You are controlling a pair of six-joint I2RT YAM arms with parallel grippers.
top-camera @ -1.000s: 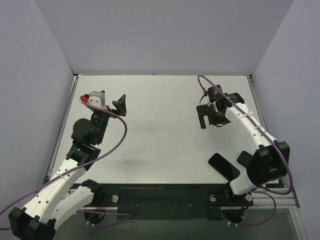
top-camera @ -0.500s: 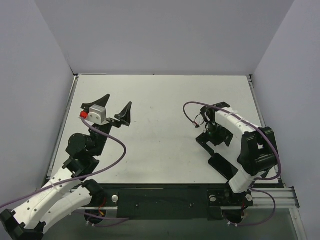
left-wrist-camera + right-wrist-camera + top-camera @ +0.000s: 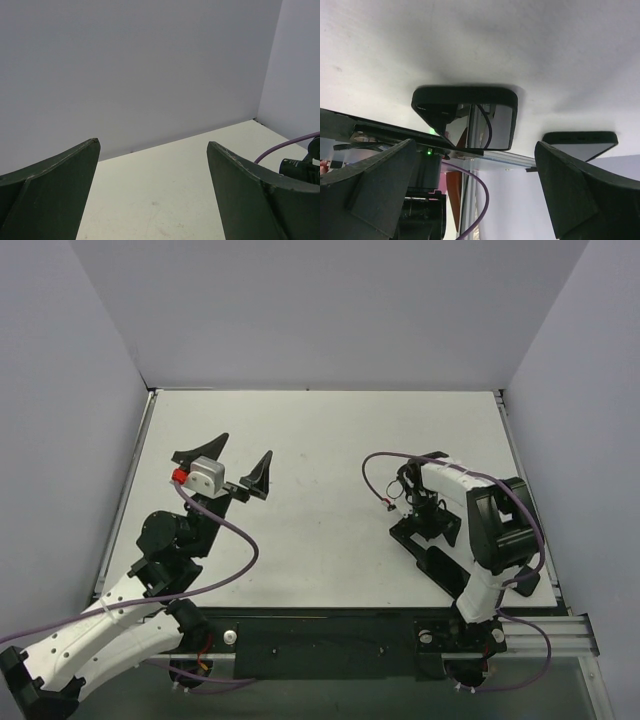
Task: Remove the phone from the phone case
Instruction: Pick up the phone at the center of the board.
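Pale matte surface [image 3: 320, 460], walled in grey on three sides. Bears a glossy black slab [image 3: 495, 125] near the front right, a second slab [image 3: 580, 142] just beside, not touching. Phone or case: unclear.

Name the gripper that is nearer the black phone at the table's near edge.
Right. The right gripper hovers open just by the phone's far end, its fingers spread. The left gripper, also open, is far off to the left.

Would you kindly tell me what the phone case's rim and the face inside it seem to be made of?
Case rim: matte black, probably rubbery plastic, since it shows no glare. Face: glossy, likely glass, since it gives mirror-like reflections.
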